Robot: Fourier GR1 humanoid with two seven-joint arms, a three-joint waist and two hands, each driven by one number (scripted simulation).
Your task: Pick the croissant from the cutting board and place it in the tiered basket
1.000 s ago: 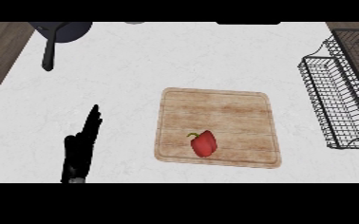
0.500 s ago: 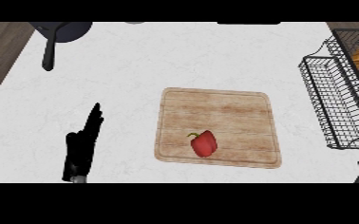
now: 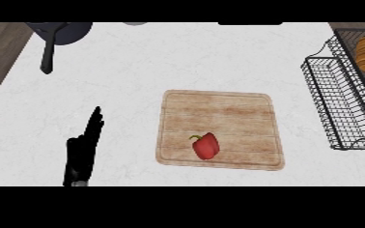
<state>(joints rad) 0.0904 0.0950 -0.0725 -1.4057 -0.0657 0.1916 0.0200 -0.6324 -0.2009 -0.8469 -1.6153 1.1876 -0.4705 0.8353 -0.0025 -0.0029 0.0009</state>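
The wooden cutting board lies at the centre of the white counter. Only a red bell pepper rests on it, near its front edge; I see no croissant on the board. The black wire tiered basket stands at the right edge. A brown-orange thing shows inside it at the frame's border, cut off too much to name. My left hand rests at the lower left with straight fingers pointing away, holding nothing and well left of the board. My right hand does not show.
A dark frying pan sits at the back left, its handle pointing toward me. The counter's left edge meets a brown floor strip. White countertop stretches between the pan, the board and the basket.
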